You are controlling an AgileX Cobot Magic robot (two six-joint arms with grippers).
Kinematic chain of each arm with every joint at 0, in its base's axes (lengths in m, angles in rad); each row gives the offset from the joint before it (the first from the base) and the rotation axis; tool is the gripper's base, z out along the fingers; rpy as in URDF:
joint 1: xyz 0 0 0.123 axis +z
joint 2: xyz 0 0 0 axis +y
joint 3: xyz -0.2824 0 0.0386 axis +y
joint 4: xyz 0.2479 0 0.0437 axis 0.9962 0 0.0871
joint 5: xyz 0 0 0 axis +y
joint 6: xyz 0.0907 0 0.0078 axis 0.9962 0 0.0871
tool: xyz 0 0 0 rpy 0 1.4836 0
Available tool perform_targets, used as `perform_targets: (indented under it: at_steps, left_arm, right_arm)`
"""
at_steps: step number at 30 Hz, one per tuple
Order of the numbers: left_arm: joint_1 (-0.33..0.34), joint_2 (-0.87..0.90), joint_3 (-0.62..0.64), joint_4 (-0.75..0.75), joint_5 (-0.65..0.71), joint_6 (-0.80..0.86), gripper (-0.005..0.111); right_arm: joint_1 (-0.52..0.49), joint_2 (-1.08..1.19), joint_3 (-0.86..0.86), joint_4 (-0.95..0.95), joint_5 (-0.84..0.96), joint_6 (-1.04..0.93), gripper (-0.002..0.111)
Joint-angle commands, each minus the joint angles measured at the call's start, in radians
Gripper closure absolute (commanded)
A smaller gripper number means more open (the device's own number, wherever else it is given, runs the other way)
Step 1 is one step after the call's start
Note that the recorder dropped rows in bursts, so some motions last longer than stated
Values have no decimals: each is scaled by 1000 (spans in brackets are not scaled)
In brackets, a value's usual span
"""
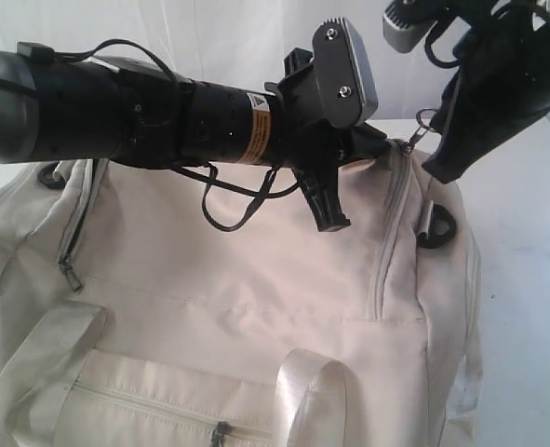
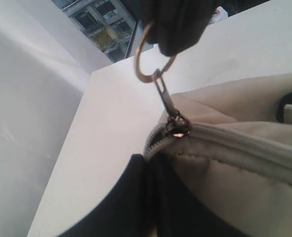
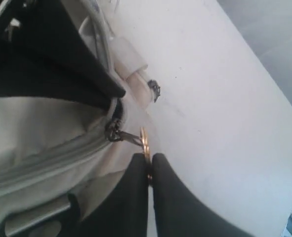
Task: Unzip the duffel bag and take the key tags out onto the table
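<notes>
Duffel bag (image 1: 256, 307) fills near table (image 1: 526, 279): cream fabric, pale handle (image 1: 307, 391), main zip partly open. Key tags not in view. Far right end: left gripper (image 2: 146, 168) narrow, seemingly nipping fabric beside slider (image 2: 178, 124); right gripper (image 3: 149, 165) clamps ring pull (image 3: 145, 140). Best: hold fabric taut, draw ring low along track, not upward.

White sheet (image 1: 209, 37) hangs as backdrop, creased w/ soft folds. Left wrist cam: more white cloth (image 2: 27, 98), and past it a building front (image 2: 99, 22) w/ rows of windows. Small red-and-white item (image 2: 218, 12) nearby, too blurry to ID. Right wrist cam: plain grey-blue surface (image 3: 274, 39), wall or floor unclear.
</notes>
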Motion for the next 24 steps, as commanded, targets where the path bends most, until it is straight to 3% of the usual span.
perform_targets:
  at_steps: [1,16,24]
  left_arm:
    - [11,1,1,20,42,-22,107]
    - [11,1,1,90,117,-122,107]
    - [11,1,1,90,172,-143,107]
  right_arm:
    - [0,9,-1,-59,-188,11,108]
    - [0,-144,-1,-55,-115,37,108]
    - [0,-172,-1,11,117,26,108]
